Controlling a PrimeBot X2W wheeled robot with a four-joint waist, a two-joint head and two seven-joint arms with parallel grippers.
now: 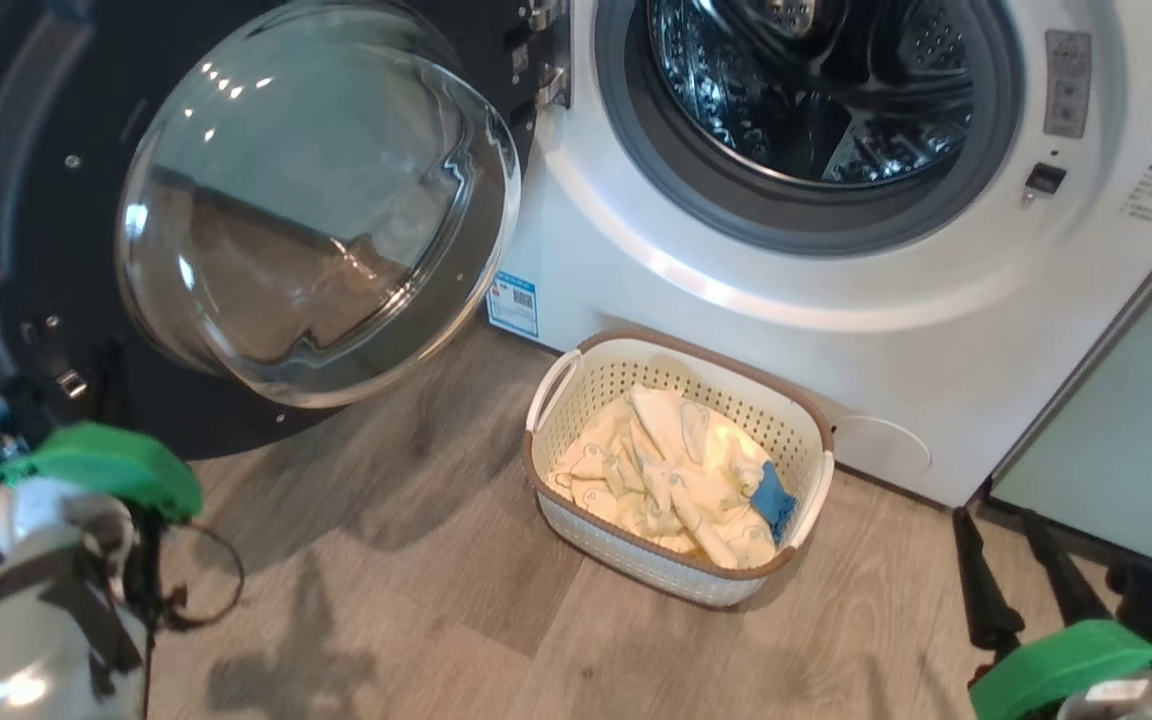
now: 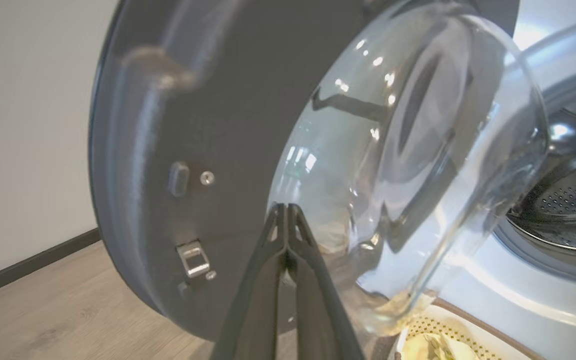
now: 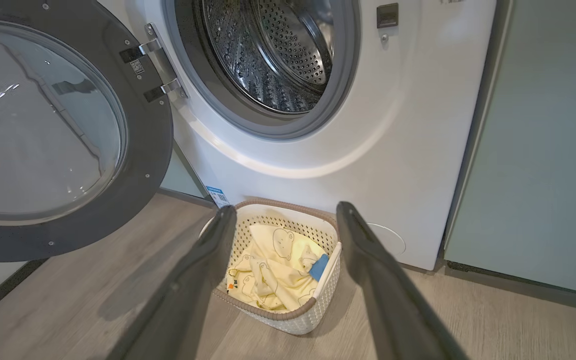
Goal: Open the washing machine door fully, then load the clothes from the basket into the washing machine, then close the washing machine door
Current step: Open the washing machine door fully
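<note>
- Door stage is looking done: washing machine door (image 1: 316, 200) is hanging swung wide on its hinge, left of the washing machine (image 1: 836, 300), and the drum mouth is standing exposed.
- Loading isn't begun, I'd judge: clothes (image 1: 666, 470) are all lying heaped in the basket (image 1: 706, 350), which is sitting on the floor just in front of the washer, below the opening. Closing is also left.
- Left gripper (image 2: 285, 210): fingers are pressing together on nothing, tips pointing at the door's inner face beside the glass bowl. Can't tell if it's touching.
- Right gripper (image 3: 286, 210): fingers are standing spread and empty, framing the basket from the near side.
- Right wrist view is resolving the bear print and drum perforations, which the head view is blurring.
- Left wrist view is adding the latch close up and the wall beyond the door.
</note>
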